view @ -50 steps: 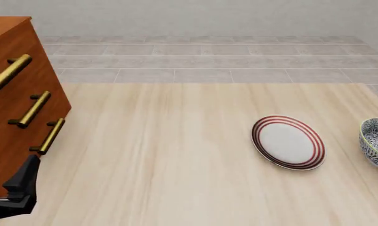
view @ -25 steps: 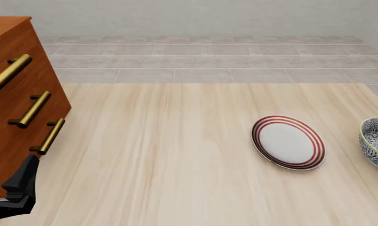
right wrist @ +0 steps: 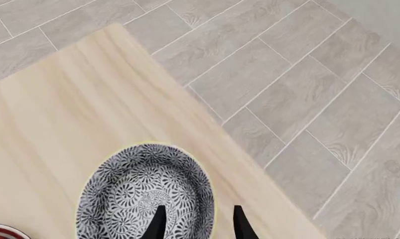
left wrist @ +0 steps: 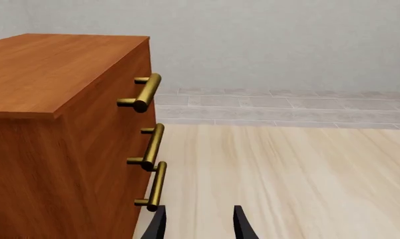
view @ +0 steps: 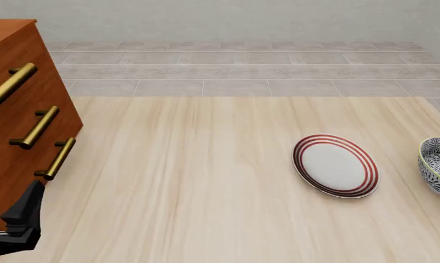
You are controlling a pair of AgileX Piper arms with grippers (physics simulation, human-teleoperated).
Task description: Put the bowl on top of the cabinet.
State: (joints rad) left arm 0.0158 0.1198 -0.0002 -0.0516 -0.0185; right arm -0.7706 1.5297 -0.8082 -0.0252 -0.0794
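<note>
Front view: your bowl (view: 439, 166) is cropped at the right edge, the cabinet (view: 18, 118) at the left. Your right gripper (right wrist: 196, 221) shows only fingertips; a plate (right wrist: 0, 231) sliver appears at the corner.

Front overview; two close wrist views.

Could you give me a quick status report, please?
Left gripper open by cabinet. Right gripper open over bowl. Bowl on table; plate between.
</note>
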